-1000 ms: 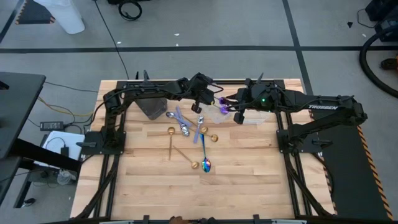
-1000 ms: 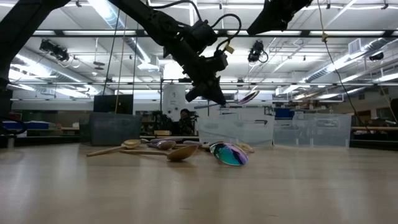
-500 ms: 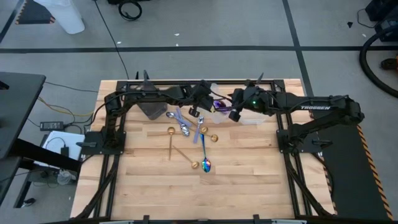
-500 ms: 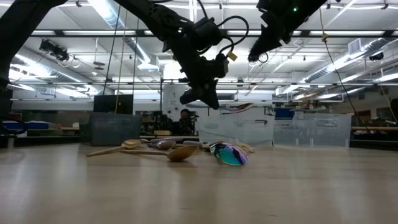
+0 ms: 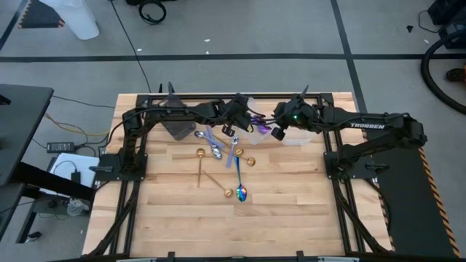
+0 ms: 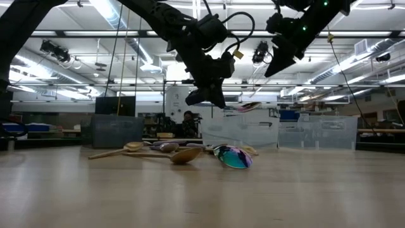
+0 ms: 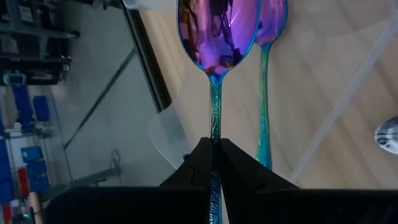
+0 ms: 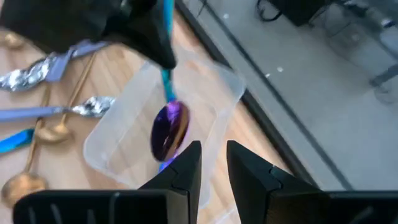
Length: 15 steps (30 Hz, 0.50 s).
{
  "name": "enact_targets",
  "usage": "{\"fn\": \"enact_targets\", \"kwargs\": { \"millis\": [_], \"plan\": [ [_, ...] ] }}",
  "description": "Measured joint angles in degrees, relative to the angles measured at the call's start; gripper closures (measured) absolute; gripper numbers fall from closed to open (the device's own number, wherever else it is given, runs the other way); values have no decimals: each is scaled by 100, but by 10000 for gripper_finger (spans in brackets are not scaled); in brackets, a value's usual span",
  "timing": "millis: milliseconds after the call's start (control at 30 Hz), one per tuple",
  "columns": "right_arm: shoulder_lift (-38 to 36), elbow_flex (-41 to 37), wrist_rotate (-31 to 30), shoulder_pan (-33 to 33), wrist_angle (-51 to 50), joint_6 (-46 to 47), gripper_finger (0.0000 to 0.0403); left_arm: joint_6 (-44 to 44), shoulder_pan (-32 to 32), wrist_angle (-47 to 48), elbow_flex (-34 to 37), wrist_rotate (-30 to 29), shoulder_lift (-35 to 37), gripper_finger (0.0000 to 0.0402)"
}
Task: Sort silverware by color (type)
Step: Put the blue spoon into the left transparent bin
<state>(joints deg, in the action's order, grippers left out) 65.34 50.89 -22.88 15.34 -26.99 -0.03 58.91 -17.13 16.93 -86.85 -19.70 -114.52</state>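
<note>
Lying nearest the table's front edge, loose spoons (image 5: pixel 238 161) sit mid-table, well short of the clear tub (image 8: pixel 163 134). Beyond them, L gripper (image 5: pixel 239 120) pinches an iridescent spoon (image 7: pixel 217 30) over the tub. R gripper (image 8: pixel 213 163), fingers narrowly apart & empty, hovers beside it.

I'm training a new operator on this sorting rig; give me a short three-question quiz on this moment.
1. True or false: the left gripper is shut on an iridescent spoon.
2. What lies beneath the held spoon? A) clear tub B) dark tub C) bare floor
3. Fill in: the right gripper holds ____.

Key: 1 true; 2 A; 3 nothing, its fingers stand apart near the clear tub.
</note>
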Motion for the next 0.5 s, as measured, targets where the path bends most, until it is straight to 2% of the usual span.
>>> {"fn": "enact_targets", "kwargs": {
  "millis": [200,400,500],
  "plan": [
    [0,-150,363,292,-206,20,316,148,-20,-37,0,174,0,381],
    [0,-424,1087,514,-348,137,317,29,-121,-43,0,489,0,383],
    [0,-446,1220,564,-310,82,317,24,-195,-106,0,600,0,383]
  ]
}}
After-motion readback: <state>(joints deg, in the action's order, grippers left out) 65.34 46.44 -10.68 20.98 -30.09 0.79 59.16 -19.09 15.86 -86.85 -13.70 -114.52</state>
